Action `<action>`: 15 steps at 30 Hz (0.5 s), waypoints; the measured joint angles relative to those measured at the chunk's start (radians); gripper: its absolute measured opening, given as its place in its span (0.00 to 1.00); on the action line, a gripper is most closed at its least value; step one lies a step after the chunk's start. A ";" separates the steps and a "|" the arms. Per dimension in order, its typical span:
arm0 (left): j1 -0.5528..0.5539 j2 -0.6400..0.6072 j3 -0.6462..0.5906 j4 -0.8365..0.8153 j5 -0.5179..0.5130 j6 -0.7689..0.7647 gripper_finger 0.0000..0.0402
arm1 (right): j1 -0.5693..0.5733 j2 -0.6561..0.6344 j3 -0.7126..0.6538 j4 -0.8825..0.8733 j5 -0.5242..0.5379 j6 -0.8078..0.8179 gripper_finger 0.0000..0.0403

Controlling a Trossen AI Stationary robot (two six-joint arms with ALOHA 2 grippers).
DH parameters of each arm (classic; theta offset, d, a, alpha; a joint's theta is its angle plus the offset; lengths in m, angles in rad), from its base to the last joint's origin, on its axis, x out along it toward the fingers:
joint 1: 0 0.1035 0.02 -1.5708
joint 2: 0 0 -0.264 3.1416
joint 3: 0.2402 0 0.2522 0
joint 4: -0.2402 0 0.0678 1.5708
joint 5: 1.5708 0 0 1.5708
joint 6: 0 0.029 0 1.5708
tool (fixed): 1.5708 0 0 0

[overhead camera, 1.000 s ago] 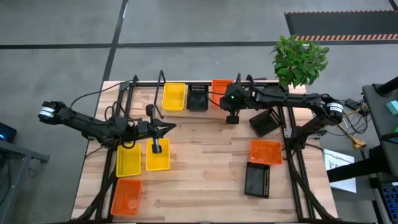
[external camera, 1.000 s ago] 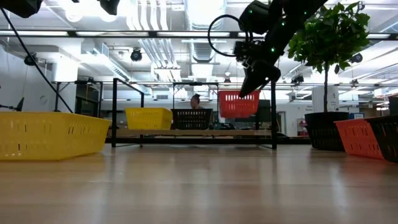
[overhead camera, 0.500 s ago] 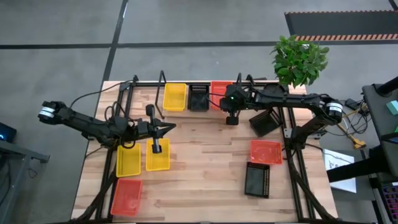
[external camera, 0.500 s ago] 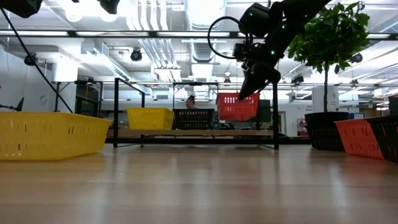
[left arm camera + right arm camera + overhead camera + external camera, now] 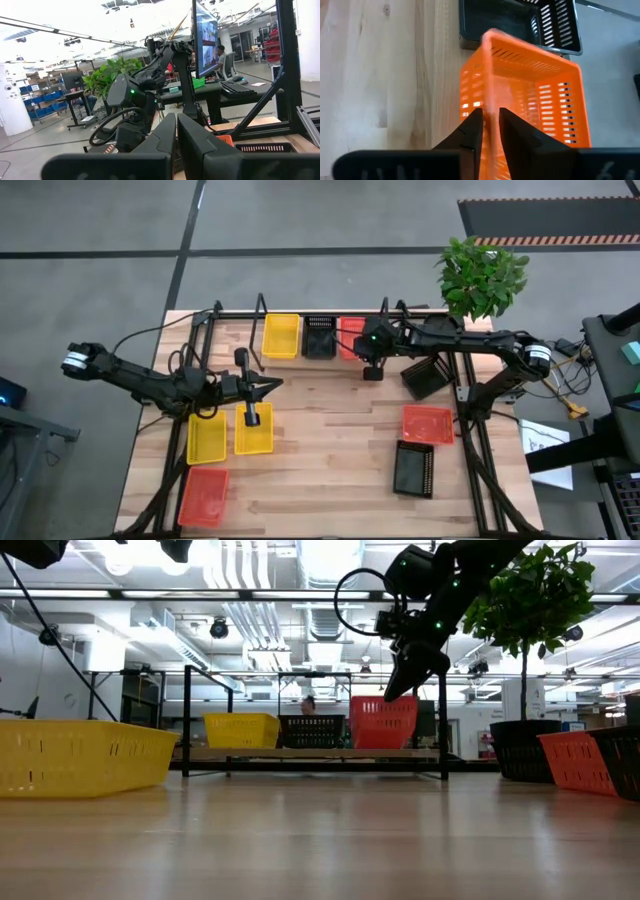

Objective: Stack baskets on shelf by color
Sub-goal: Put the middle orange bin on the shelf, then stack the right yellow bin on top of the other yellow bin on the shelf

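My right gripper (image 5: pixel 372 362) (image 5: pixel 490 114) is over the shelf's near edge, starting to let go of an orange basket (image 5: pixel 350 338) (image 5: pixel 383 723). That basket stands at the right of a row on the black wire shelf (image 5: pixel 230 313) (image 5: pixel 310 753), next to a black basket (image 5: pixel 319 337) and a yellow basket (image 5: pixel 280 336). My left gripper (image 5: pixel 272 384) (image 5: pixel 176 131) hovers shut and holding nothing, left of the table's middle, above two yellow baskets (image 5: pixel 253 430) (image 5: pixel 206 440) that lie on the table. My right gripper is loosening around the orange basket's near wall at its rim (image 5: pixel 489 102), one finger (image 5: pixel 472 125) outside and one finger (image 5: pixel 512 127) inside the basket. The fingers slant down from above and from the table's right side. In the low view the basket's bottom (image 5: pixel 383 745) meets the shelf board.
On the table lie an orange basket (image 5: pixel 203 496) at the near left, a tilted black basket (image 5: pixel 425 376) by the right arm, an orange basket (image 5: pixel 427 424) and a black basket (image 5: pixel 414 469) at the right. A potted plant (image 5: pixel 480 275) stands at the far right corner.
My right gripper has come down and a little toward the table's left, and is starting to let go of the orange basket. The basket, hanging tilted above the shelf before, now stands level on the shelf board beside the black basket.
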 joint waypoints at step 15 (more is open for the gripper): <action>0.000 0.000 0.000 0.000 0.000 0.000 0.00 | 0.045 -0.017 0.032 -0.017 0.000 0.062 0.18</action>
